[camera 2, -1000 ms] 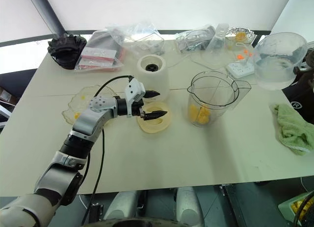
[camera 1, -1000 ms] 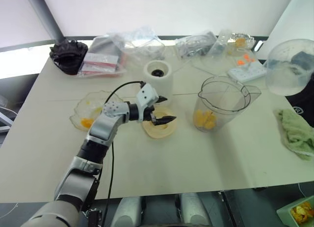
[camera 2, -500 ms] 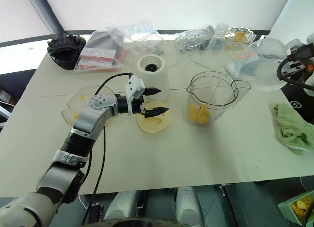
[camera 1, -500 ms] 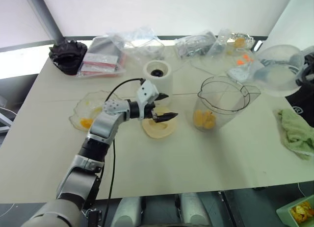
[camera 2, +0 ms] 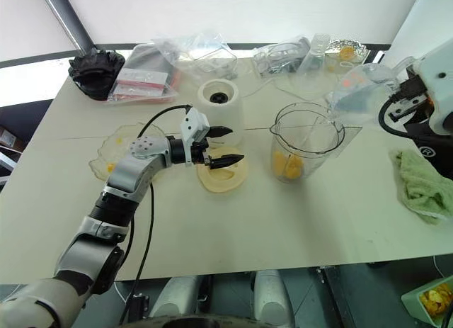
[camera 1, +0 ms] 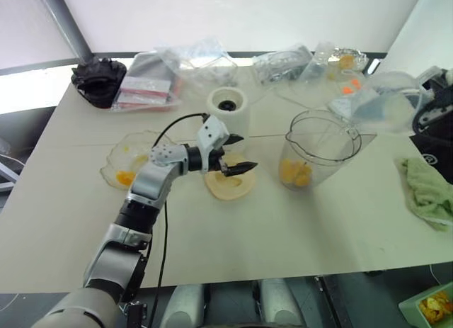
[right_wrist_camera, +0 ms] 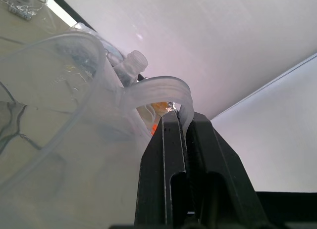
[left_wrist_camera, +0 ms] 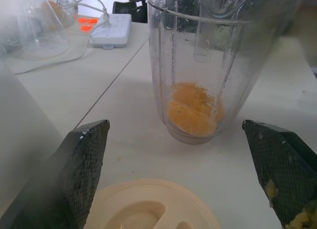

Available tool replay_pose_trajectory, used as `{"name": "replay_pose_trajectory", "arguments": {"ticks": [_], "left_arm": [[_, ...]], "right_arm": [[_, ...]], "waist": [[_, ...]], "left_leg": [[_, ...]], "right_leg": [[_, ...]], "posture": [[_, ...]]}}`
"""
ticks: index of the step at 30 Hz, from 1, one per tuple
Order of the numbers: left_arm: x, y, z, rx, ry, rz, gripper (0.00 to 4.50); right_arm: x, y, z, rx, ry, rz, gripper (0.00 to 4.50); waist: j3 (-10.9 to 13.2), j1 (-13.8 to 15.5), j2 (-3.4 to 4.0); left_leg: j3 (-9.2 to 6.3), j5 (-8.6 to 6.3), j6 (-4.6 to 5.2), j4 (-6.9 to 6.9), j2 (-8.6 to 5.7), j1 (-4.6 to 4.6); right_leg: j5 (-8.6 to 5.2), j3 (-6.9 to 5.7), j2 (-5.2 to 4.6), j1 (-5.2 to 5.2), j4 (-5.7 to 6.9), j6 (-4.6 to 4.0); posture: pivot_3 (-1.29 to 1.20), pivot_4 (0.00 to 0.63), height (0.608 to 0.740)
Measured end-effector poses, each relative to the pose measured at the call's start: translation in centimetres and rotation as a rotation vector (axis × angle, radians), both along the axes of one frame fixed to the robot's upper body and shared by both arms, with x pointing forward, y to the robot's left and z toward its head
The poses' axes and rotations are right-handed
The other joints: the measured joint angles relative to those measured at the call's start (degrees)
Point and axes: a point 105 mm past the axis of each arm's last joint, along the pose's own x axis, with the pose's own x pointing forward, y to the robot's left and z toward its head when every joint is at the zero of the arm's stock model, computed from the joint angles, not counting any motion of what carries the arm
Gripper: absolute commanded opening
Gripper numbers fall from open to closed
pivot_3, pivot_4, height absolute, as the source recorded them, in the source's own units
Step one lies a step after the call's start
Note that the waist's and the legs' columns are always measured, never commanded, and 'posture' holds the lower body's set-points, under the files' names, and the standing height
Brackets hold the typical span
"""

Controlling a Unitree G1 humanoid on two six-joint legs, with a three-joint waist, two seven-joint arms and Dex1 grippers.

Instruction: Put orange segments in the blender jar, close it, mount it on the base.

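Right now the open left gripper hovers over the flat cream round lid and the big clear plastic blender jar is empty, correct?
Not empty: the left wrist view shows orange segments at the bottom of the clear plastic blender jar. The open left gripper does hover over the flat cream round lid.

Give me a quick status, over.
Left claw open above lid. Right claw shut on cup handle. Jar holds segments, uncovered, off base.

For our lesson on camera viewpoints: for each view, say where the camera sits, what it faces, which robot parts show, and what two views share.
Left and right eye views: on the head, looking down over the table; left arm, both grippers.
Left wrist view: along open black fingers at the blender jar holding orange segments.
Right wrist view: right gripper shut on a clear cup's handle.
Shared: the jar, the cream lid.
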Motion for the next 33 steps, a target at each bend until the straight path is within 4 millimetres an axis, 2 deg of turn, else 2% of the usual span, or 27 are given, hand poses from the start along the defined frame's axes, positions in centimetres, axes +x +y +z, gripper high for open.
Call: {"name": "replay_pose_trajectory", "arguments": {"ticks": [4, 8, 11, 16, 24, 28, 33], "left_arm": [[0.0, 0.0, 0.0, -0.001, 0.0, 0.0, 4.5], [0.0, -0.1, 0.0, -0.003, 0.0, -0.001, 4.5], [0.0, -0.1, 0.0, -0.003, 0.0, 0.0, 4.5], [0.0, 0.0, 0.0, -0.001, -0.002, 0.001, 4.5], [0.0, 0.1, 0.0, 0.003, -0.003, -0.002, 4.5], [0.0, 0.2, -0.1, 0.007, -0.003, -0.003, 4.5], [-0.1, 0.2, -0.1, 0.009, -0.003, -0.007, 4.5]], "right_arm": [[0.0, 0.0, 0.0, -0.011, 0.0, 0.0, 0.08], [0.2, -0.3, -0.3, 0.082, -0.007, -0.008, 0.08], [0.3, -1.2, -1.0, 0.222, 0.004, -0.036, 0.08], [0.1, -2.8, -1.0, 0.524, -0.031, -0.093, 0.08], [-1.5, -7.4, -1.5, 0.896, -0.146, -0.266, 0.08], [-2.6, -10.0, -3.3, 1.05, -0.221, -0.366, 0.08], [-3.0, -11.2, -6.2, 1.127, -0.246, -0.434, 0.08]], "waist": [[0.0, 0.0, 0.0], [0.0, 0.0, -0.01], [0.0, 0.0, -0.02], [0.0, 0.1, -0.01], [0.0, 0.2, 0.03], [-0.1, 0.1, 0.03], [-0.1, -0.2, 0.1]], "left_leg": [[0.0, 0.0, 0.0, 0.01, 0.0, 0.0], [0.0, 0.0, 0.0, 0.02, 0.0, 0.01], [-0.02, 0.0, 0.0, 0.03, 0.0, 0.01], [-0.04, 0.0, 0.0, 0.03, 0.01, 0.02], [-0.03, 0.0, 0.0, 0.03, -0.02, 0.02], [-0.01, 0.0, 0.0, 0.03, -0.02, 0.04], [0.01, 0.0, 0.0, 0.03, -0.02, 0.13]], "right_leg": [[0.0, 0.0, 0.0, 0.0, 0.01, 0.0], [0.01, 0.0, 0.0, 0.0, 0.02, -0.01], [0.01, 0.0, 0.0, 0.0, 0.07, -0.01], [0.02, 0.0, 0.0, 0.0, 0.1, -0.01], [0.02, 0.0, -0.02, 0.0, 0.15, 0.0], [0.03, 0.0, -0.01, 0.0, 0.22, 0.01], [0.03, 0.01, 0.02, -0.01, 0.41, 0.01]], "posture": [[0.0, 0.15, 0.74], [0.0, 0.15, 0.74], [0.0, 0.15, 0.74], [0.0, 0.15, 0.74], [0.0, 0.15, 0.74], [0.0, 0.15, 0.74], [0.0, 0.15, 0.74]]}}
